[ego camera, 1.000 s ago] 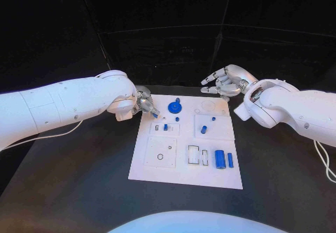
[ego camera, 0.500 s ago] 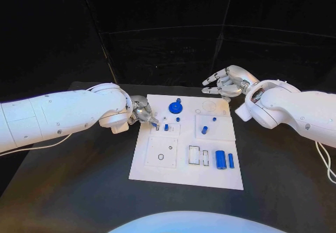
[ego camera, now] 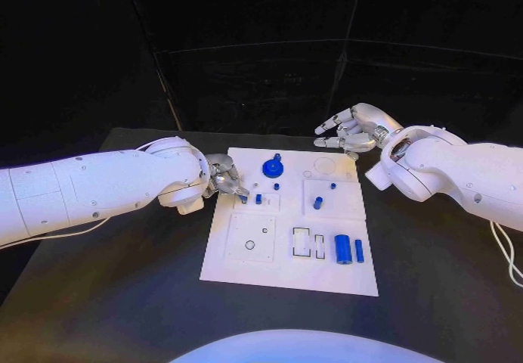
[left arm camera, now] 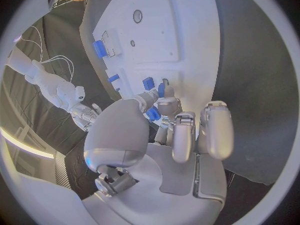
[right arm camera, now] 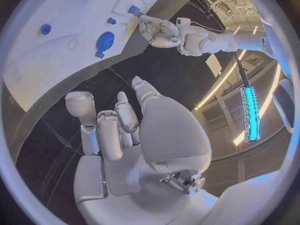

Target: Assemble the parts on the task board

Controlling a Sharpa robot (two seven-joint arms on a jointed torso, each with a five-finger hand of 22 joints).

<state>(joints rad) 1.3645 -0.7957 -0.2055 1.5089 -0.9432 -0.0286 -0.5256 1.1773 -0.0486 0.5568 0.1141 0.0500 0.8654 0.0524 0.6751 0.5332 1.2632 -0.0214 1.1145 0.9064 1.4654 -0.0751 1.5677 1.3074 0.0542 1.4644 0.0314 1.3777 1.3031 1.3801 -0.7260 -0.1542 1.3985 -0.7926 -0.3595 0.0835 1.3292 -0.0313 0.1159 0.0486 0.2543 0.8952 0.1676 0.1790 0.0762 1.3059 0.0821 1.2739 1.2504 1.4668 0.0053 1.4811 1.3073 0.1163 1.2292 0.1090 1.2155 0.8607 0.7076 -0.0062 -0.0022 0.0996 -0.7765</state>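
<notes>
The silver left hand (ego camera: 226,181) is pinching a small blue peg (left arm camera: 152,114) near the white task board's (ego camera: 251,265) left edge, probably needing alignment over its socket before insertion.

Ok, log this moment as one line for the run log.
left hand: pinching small blue part over task board | right hand: open, holding nothing, off the board's far right corner | blue gear: on board

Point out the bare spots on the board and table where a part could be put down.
Free: the board's near strip, below the blue cylinders and the slots; the black table on either side of the board. Crowded: the far left, where the left hand holds a small blue part beside the gear and pegs. The right hand hovers past the far right corner.
</notes>
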